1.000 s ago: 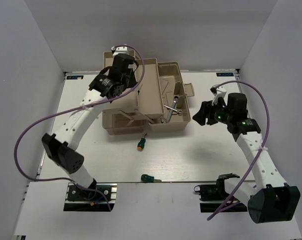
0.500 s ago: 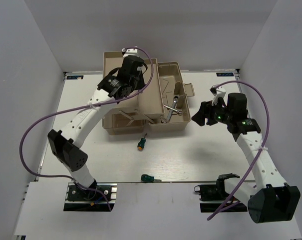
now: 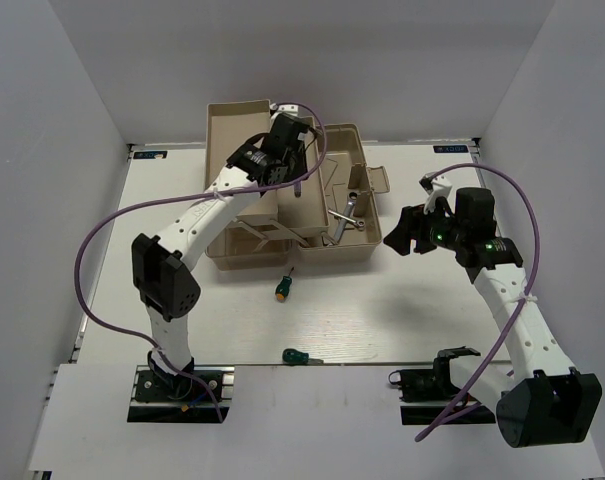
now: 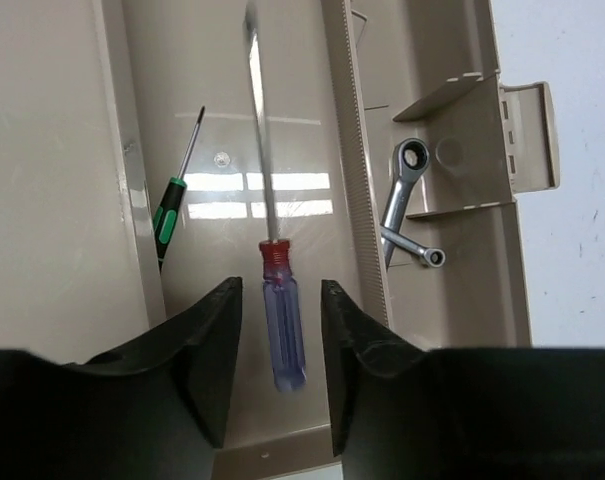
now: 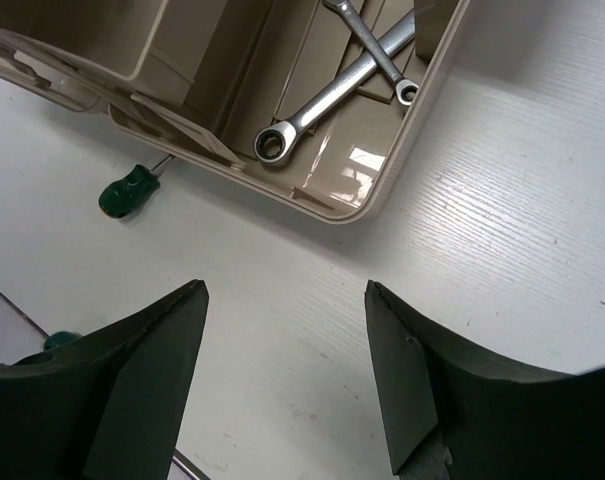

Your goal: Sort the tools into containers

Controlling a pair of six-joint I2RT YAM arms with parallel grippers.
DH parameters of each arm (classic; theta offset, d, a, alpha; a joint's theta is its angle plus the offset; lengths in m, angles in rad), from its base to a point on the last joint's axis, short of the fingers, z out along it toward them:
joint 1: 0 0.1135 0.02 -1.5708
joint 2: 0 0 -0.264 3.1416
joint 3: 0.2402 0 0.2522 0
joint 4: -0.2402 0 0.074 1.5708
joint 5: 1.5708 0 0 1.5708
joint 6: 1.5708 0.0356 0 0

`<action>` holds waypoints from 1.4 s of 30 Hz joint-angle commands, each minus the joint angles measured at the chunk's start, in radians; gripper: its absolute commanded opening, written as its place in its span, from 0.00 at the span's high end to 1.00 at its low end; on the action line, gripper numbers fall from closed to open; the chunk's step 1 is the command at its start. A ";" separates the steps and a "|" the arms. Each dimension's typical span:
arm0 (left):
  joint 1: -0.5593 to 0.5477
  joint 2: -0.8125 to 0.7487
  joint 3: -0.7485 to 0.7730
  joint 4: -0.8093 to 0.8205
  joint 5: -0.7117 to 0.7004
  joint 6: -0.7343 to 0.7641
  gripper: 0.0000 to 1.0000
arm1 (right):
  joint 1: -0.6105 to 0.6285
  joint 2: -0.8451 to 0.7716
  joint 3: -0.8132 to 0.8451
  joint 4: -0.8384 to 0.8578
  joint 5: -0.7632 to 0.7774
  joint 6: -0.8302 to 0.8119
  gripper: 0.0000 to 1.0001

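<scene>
Left hand (image 4: 280,300): released, straddling purple screwdriver (image 4: 267,200) in tray (image 4: 212,100).
Right hand (image 5: 287,300): spread wide over bench (image 5: 502,200), near wrenches (image 5: 332,95).

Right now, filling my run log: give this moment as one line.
left gripper: open above purple-handled screwdriver lying in toolbox tray | right gripper: open, empty | two stubby green screwdrivers: on table

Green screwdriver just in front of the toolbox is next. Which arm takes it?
Right, probably. The right gripper is open, empty, over the table, with the green screwdriver in its wrist view. The left gripper straddles the purple screwdriver down in the tray.
</scene>
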 commanded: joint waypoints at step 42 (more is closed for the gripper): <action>-0.026 -0.634 -0.773 0.007 0.621 0.260 0.39 | 0.019 0.092 0.079 0.022 -0.704 -0.188 0.55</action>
